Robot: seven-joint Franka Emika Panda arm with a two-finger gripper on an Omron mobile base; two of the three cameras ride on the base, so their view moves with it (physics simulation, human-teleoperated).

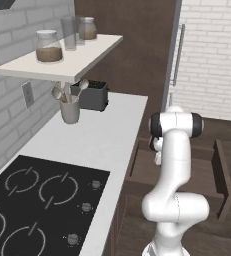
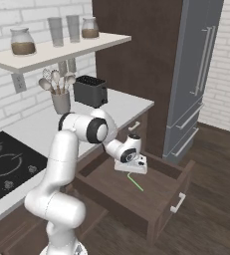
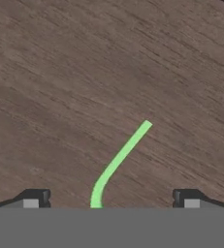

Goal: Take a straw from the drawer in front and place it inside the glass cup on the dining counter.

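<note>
two-finger gripper jaws spread wide, gripping nothing, hovering over open dark brown wooden drawer. thin bright green straw flat on drawer floor, between fingertips, just below hand.

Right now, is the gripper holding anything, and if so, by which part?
Nothing is held. The gripper is open above the straw, which lies flat on the floor of the open drawer, between the fingertips.

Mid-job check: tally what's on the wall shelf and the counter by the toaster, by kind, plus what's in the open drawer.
Jars on the shelf: 2
Tall glasses on the shelf: 2
Utensil holder: 1
Toaster: 1
Straw in the drawer: 1
Total: 7
</note>
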